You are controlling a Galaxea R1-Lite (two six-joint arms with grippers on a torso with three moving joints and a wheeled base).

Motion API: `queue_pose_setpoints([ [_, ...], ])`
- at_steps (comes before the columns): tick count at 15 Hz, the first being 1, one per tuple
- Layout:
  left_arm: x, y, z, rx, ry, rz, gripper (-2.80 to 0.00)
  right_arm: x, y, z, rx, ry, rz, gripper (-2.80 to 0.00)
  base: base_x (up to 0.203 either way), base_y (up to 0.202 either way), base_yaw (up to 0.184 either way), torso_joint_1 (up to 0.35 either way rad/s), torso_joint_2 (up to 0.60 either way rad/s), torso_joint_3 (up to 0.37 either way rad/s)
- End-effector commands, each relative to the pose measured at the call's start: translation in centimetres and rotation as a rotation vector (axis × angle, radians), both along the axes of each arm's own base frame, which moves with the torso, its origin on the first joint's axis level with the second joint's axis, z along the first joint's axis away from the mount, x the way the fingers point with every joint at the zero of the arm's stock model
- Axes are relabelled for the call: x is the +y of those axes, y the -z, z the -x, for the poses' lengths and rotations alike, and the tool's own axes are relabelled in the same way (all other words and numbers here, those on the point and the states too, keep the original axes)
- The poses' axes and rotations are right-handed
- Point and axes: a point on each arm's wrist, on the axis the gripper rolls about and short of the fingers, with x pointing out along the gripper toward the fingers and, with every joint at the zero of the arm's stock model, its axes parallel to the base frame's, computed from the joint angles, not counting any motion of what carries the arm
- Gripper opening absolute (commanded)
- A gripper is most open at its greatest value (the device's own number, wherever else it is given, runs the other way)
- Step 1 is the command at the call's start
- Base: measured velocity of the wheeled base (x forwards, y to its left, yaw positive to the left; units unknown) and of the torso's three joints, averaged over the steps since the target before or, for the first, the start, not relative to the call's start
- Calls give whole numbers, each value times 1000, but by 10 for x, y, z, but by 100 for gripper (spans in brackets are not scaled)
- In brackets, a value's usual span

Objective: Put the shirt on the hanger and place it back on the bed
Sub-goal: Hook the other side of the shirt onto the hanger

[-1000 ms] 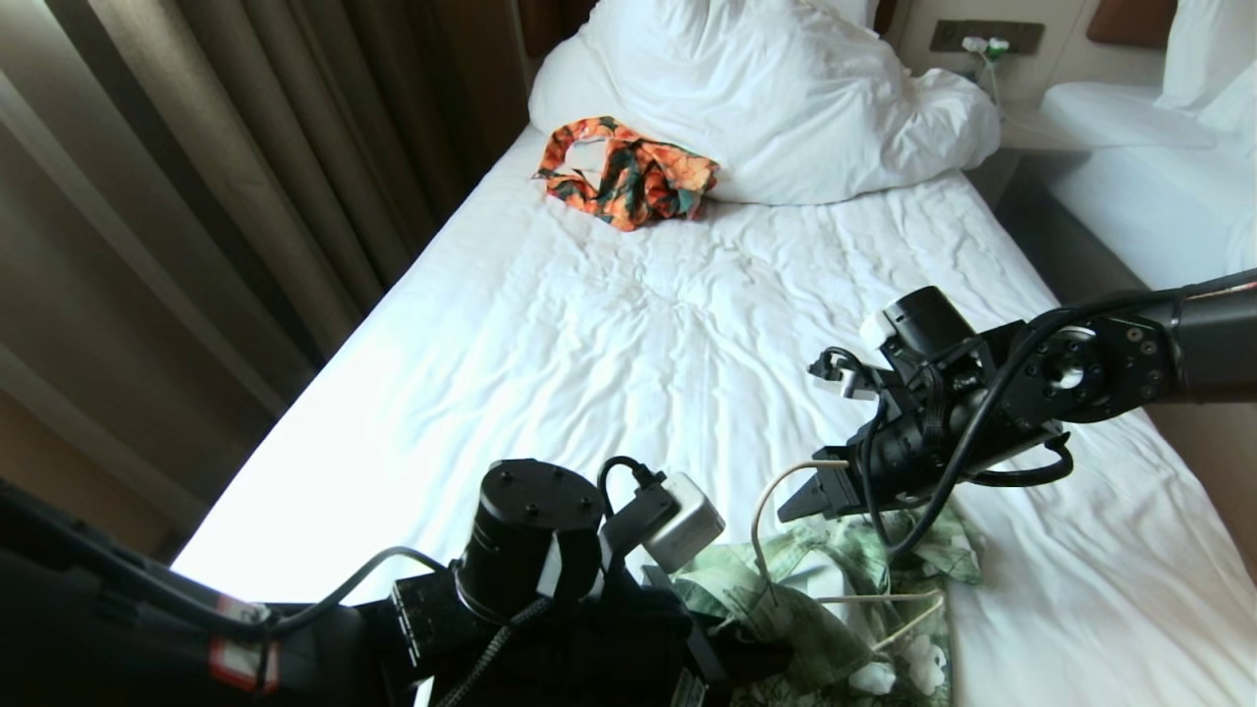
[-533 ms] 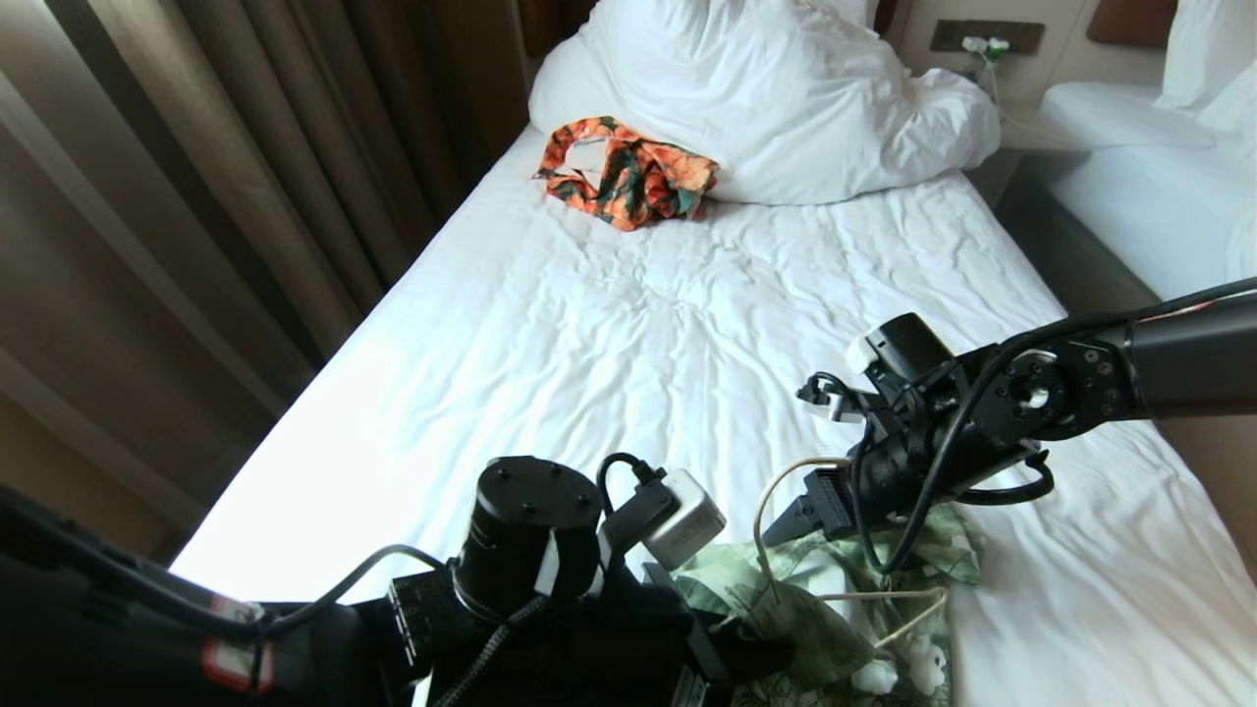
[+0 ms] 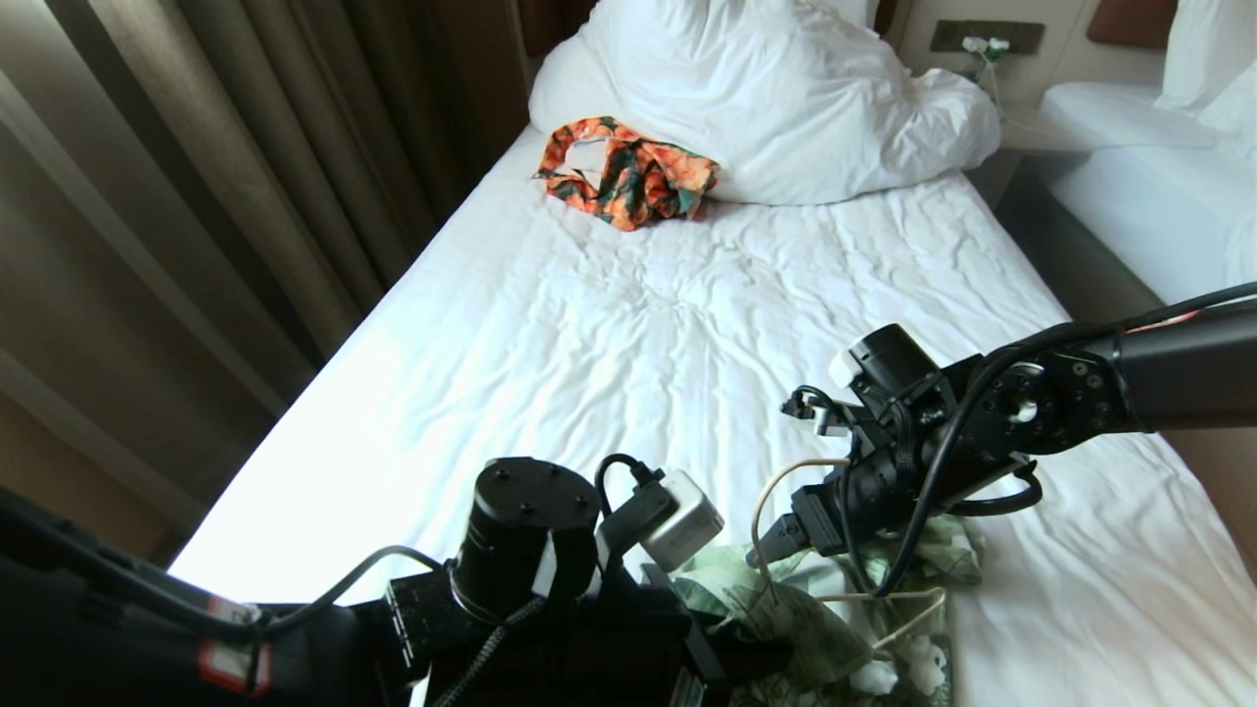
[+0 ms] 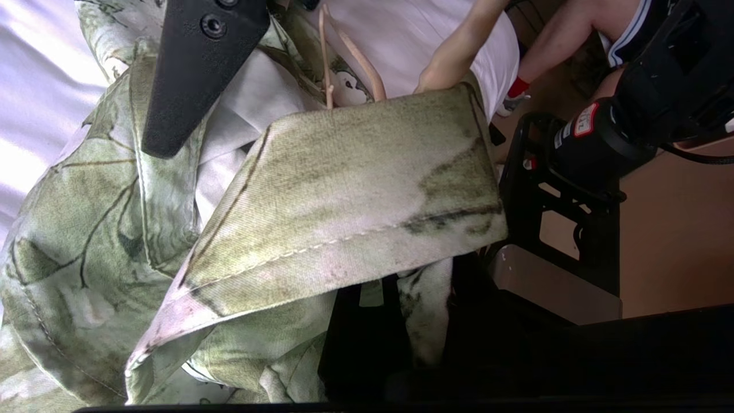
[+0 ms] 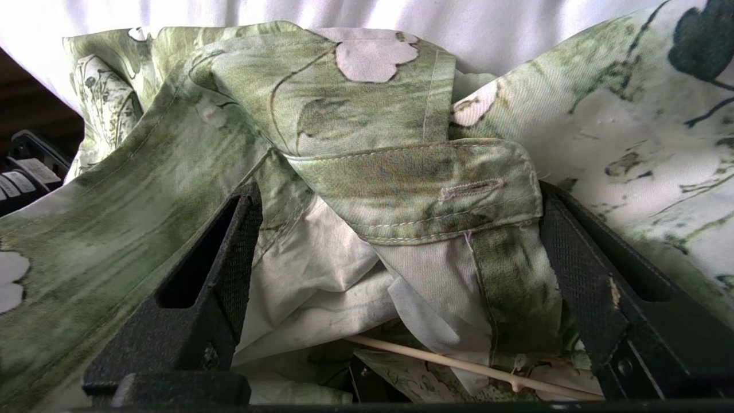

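Right end effector (image 5: 395, 275): spread wide, one black finger on either side of the shirt's collar band, nothing pinched; in the head view it sits low over the crumpled fabric at the near end of the bed.
Left end effector (image 4: 241, 189): clenched on a fold of the shirt, the green hem draped across its tip; only one dark finger (image 4: 195, 74) shows, the rest is under cloth.
Shirt (image 3: 835, 609): bunched in a heap on the near end of the bed, between the two arms, collar and buttonhole facing the right wrist camera.
Hanger (image 3: 776, 491): cream wire, hook arching up out of the pile just beside the right end effector, lower bar lying across the fabric.
Bed (image 3: 589, 324): wrinkled white sheet.
Orange patterned garment (image 3: 628, 177): well apart, up against the duvet (image 3: 786, 98).
Person: bare legs visible beyond the shirt in the left wrist view.
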Motion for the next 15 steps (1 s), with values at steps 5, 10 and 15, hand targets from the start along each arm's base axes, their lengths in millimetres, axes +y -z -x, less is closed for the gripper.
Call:
queue_pose_setpoints([
  [5,-1,-1,-1,-3,2,6,-280,-1,-2,11,-17,-47,13,-280,0,0,0,0,0,0],
  [10,-1,-1,0,-3,3,5,-280,-2,0,10,-16,-46,22,-280,0,0,0,0,0,0],
  [15,0,-15,0,-36,-4,46,-280,-14,-12,5,-56,1,-2,-280,0,0,0,0,0,0],
])
